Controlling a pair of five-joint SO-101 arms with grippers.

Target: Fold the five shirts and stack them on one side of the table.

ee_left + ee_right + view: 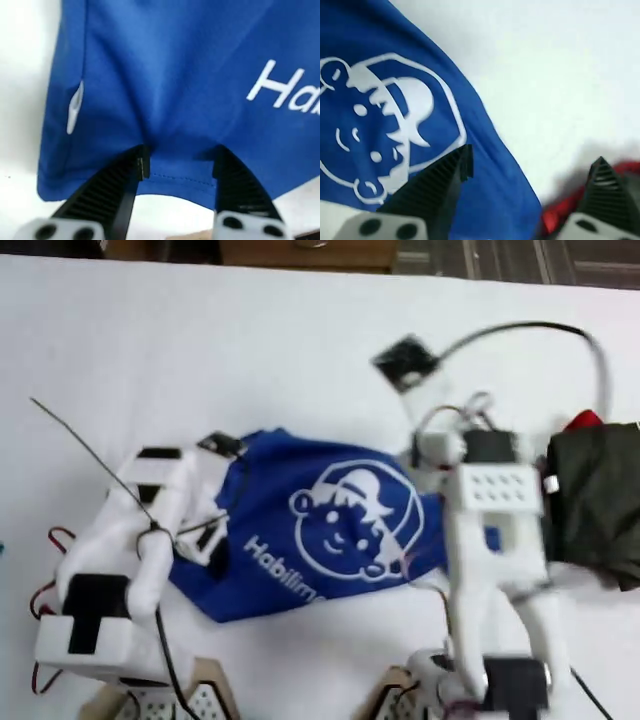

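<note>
Quite a bit is hidden here. In the high view the right arm (pixel 497 540) sits over the right end of the blue shirt (pixel 320 530), so that end can't be made out, and the white lettering under the bear logo runs off under a fold. The left arm (pixel 140 530) covers the shirt's left end the same way. At the table's right edge there's a dark folded pile (pixel 595 500), cut off by the frame, with a bit of red fabric (pixel 583 421) poking out behind it. Can't tell how many garments are in that pile.

The blue shirt is spread out, a bit rumpled, in the middle of the table toward the near edge. The left gripper (pixel 182 155) has its fingers partly open, tips down on the shirt's hem with puckered fabric between them. The right gripper (pixel 532 157) is splayed wide, one finger over the shirt's edge and the other over the red fabric.

The table (pixel 200 340) is plain white. A small black square part on a curved cable (pixel 405 362) is mounted on the right arm's wrist, and brown wooden furniture (pixel 300 252) shows past the far edge.
</note>
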